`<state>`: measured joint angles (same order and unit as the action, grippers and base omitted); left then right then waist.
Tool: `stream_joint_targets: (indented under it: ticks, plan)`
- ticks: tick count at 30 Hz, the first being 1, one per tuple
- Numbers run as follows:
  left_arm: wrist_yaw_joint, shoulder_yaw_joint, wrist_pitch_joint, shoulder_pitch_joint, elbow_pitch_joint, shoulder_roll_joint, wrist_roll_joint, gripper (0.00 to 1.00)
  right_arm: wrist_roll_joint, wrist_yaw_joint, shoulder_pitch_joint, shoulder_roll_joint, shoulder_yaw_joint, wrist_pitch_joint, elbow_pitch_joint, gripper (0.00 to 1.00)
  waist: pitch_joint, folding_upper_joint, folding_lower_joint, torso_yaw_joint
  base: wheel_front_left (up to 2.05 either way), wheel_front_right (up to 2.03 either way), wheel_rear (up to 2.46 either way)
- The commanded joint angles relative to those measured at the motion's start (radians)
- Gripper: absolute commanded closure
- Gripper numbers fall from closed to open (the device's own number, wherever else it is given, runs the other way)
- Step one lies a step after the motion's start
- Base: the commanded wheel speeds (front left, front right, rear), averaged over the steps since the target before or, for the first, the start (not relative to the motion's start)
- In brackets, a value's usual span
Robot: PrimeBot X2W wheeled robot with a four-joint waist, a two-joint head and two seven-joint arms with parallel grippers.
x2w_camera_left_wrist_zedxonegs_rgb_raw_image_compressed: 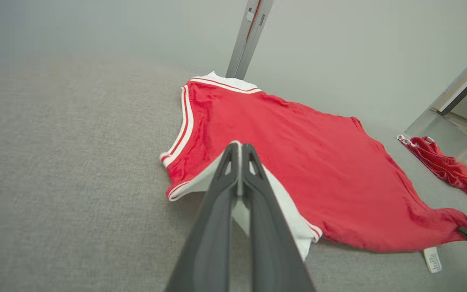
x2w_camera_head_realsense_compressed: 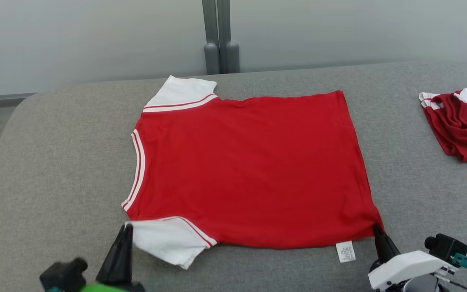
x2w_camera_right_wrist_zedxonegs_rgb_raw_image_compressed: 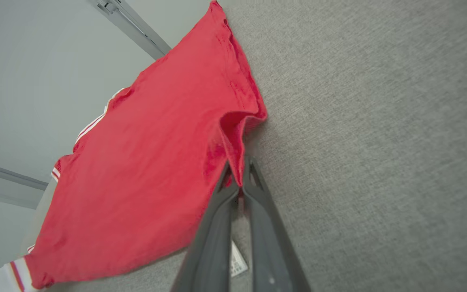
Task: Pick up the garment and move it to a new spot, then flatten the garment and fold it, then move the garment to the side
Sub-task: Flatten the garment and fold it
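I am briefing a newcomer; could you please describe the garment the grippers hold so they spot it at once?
On the grey table, look at the middle: a red T-shirt lies spread flat, white sleeves and striped collar toward the left. Unlike the crumpled red garment at the right edge, it is pinched by the left gripper and right gripper.

The red shirt lies flat in the middle of the frame on the grey table, collar to the left and hem to the right. Its white upper sleeve points to the top, its lower sleeve to the bottom. The left gripper, at lower left, has its fingers together at the lower sleeve's edge. The right gripper, at lower right, meets the shirt's lower right corner, near a white label. A crumpled red garment lies at the right edge. A grey post stands at top centre
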<state>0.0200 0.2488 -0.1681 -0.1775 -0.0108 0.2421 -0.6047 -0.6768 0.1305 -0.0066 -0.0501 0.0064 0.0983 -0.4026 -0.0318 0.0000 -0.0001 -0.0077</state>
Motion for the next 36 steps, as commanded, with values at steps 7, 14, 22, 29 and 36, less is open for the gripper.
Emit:
stream_joint_targets:
  ticks: [7, 14, 22, 29, 36]
  plan:
    - [-0.015, 0.008, -0.026, 0.255, 0.138, -0.058, 0.035, 1.0, -0.158, 0.0, -0.105, -0.002, 0.021, 0.025, -0.013, 1.0, -0.057, 0.0, 0.0001, -0.019, 0.0, 0.0, 0.0]
    - [-0.007, -0.045, -0.076, 0.406, 0.254, -0.088, 0.023, 1.0, -0.25, 0.0, -0.2, -0.001, 0.04, 0.052, -0.014, 1.0, -0.121, 0.0, 0.0001, -0.029, 0.0, 0.0, 0.0]
    - [0.018, -0.081, -0.097, 0.53, 0.386, -0.12, 0.047, 1.0, -0.23, 0.0, -0.319, -0.001, 0.047, 0.091, -0.103, 1.0, -0.19, 0.0, 0.0001, -0.037, 0.0, 0.0, 0.0]
    - [0.04, -0.134, -0.097, 0.608, 0.453, -0.132, 0.096, 1.0, -0.237, 0.0, -0.393, -0.001, 0.073, 0.118, -0.16, 1.0, -0.229, 0.0, 0.0001, -0.047, 0.0, 0.0, 0.0]
    - [0.058, -0.145, -0.097, 0.675, 0.558, -0.14, 0.131, 1.0, -0.243, 0.0, -0.441, -0.002, 0.102, 0.138, -0.198, 0.85, -0.249, 0.0, 0.0001, -0.061, 0.0, 0.0, 0.0]
